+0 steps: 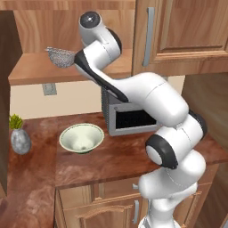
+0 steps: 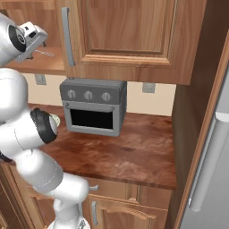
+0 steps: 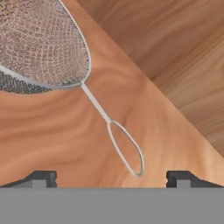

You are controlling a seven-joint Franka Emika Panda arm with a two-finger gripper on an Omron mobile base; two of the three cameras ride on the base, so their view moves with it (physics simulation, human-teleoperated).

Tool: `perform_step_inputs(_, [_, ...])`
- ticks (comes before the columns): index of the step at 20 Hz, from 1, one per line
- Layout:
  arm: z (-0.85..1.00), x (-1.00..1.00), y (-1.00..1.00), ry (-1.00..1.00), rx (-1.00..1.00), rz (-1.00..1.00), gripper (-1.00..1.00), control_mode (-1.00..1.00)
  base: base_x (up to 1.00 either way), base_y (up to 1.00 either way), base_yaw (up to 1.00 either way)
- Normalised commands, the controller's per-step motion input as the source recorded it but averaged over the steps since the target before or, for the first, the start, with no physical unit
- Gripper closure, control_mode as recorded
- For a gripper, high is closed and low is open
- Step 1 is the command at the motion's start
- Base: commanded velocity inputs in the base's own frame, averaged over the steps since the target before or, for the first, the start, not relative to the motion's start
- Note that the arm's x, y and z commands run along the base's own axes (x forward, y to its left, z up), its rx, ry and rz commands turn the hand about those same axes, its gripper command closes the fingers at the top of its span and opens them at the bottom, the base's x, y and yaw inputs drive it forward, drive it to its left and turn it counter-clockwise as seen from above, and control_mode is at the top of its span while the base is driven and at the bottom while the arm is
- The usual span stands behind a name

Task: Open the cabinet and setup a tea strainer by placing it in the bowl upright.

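Grey mesh tea strainer (image 3: 43, 43), pale-green bowl (image 1: 82, 138)

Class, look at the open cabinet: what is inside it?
The tea strainer lies on the cabinet shelf, its wire handle pointing toward the open gripper. The arm covers the shelf's right part.

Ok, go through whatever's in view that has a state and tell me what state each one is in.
cabinet: open, shelf exposed
tea strainer: on the cabinet shelf, not gripped
bowl: upright on the counter, empty
end effector: open, fingers either side of the strainer's handle loop
toaster oven: door shut
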Motion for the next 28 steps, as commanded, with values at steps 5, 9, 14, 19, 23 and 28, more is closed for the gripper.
perform_step_inputs(5, [-0.39,0.14,0.01,-0.09,0.00,0.05,-1.00,-1.00,0.00,0.00,0.00])
perform_step_inputs(9, [-0.25,0.06,0.00,-0.11,0.00,0.04,-1.00,-1.00,0.00,0.00,0.00])
perform_step_inputs(14, [0.00,0.15,0.00,-0.05,-0.07,0.01,-1.00,-1.00,0.00,0.00,0.00])
perform_step_inputs(19, [0.01,0.26,0.00,0.00,-0.06,0.02,-1.00,-1.00,0.00,0.00,0.00])
perform_step_inputs(23, [0.00,0.23,0.00,0.00,-0.07,0.02,-1.00,-1.00,0.00,0.00,0.00])
perform_step_inputs(28, [0.00,0.29,0.00,0.00,-0.03,0.00,-1.00,-1.00,0.00,0.00,0.00])
